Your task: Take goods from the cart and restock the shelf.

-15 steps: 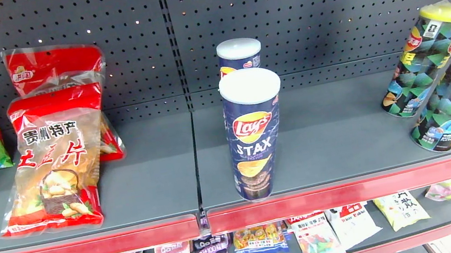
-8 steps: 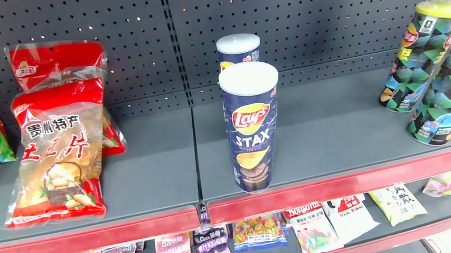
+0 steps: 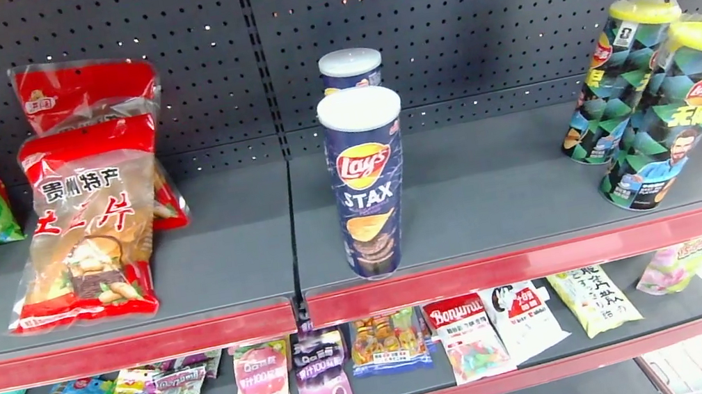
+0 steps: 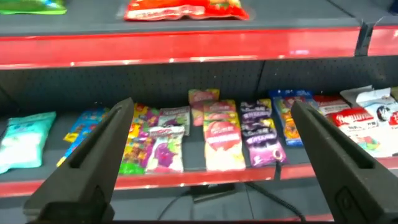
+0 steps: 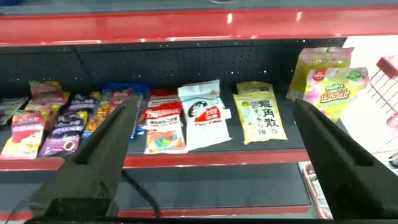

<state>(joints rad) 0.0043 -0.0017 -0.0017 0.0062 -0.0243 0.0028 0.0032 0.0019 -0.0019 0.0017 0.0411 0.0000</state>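
On shelf (image 3: 505,193), blue can (image 3: 368,180), red bag (image 3: 88,224)

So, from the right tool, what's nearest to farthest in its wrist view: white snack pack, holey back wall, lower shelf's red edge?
1. Lower shelf's red edge, at the front, nearest the right tool.
2. White snack pack, lying on the shelf's middle.
3. Holey back wall, behind the packs.

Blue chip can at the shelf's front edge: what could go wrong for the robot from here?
The blue can stands upright right at the upper shelf's red lip; a bump while restocking could tip it off. The two yellow-lidded cans appear to lean, close together near the front, so a nudge might topple both.
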